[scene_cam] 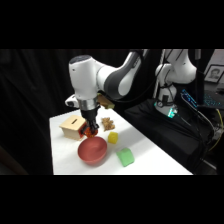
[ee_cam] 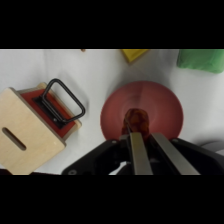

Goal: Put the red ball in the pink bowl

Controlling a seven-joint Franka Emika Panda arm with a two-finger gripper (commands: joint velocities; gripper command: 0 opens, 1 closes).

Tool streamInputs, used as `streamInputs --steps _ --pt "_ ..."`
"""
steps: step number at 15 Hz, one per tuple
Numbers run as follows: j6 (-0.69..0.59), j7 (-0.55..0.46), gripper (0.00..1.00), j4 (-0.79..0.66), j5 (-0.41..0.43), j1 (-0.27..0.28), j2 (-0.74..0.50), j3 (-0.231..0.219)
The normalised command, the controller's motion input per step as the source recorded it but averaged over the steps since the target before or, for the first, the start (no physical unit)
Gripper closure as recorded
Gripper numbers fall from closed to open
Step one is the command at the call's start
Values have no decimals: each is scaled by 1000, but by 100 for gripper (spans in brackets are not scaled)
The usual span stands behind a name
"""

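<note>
The white arm reached over the white table [scene_cam: 150, 155] from the upper right, and its two-finger gripper [scene_cam: 90, 131] hung just above the far rim of the wide, shallow, salmon-pink bowl [scene_cam: 92, 150]. Between the fingers sat the small red-orange round ball [scene_cam: 90, 132], clamped and lifted clear of the table. In the wrist view the two metal fingers [ee_cam: 136, 150] rose from the bottom edge with the gripper [ee_cam: 136, 131] closed on the ball [ee_cam: 136, 119], which showed against the inside of the bowl [ee_cam: 160, 107] below it. The ball did not touch the bowl's floor.

Just beside the bowl, on its far left in the side view, stood the tan wooden box with a slot in its top [scene_cam: 73, 126]; the wrist view showed the same box [ee_cam: 30, 135] with a red panel and a black wire handle [ee_cam: 62, 102] on the side that faced the bowl. A small yellow cube [scene_cam: 113, 137] lay near the bowl's right, and a green rounded block [scene_cam: 125, 157] lay nearer the front edge. A small brownish object [scene_cam: 107, 123] sat behind the cube; its shape could not be made out.
</note>
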Motion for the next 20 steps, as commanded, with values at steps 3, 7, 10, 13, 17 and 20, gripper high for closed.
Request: streamInputs --steps 3,7,10,13,17,20 --pt "169 -24 98 229 31 -11 268 -11" --pt "128 -31 98 211 45 -9 213 -15" --pt "87 -52 89 214 75 -19 177 -3" --pt "19 -59 60 194 82 -5 136 12" --pt "-138 -91 27 194 97 -6 81 26" --pt "-248 -117 4 153 71 4 -23 20"
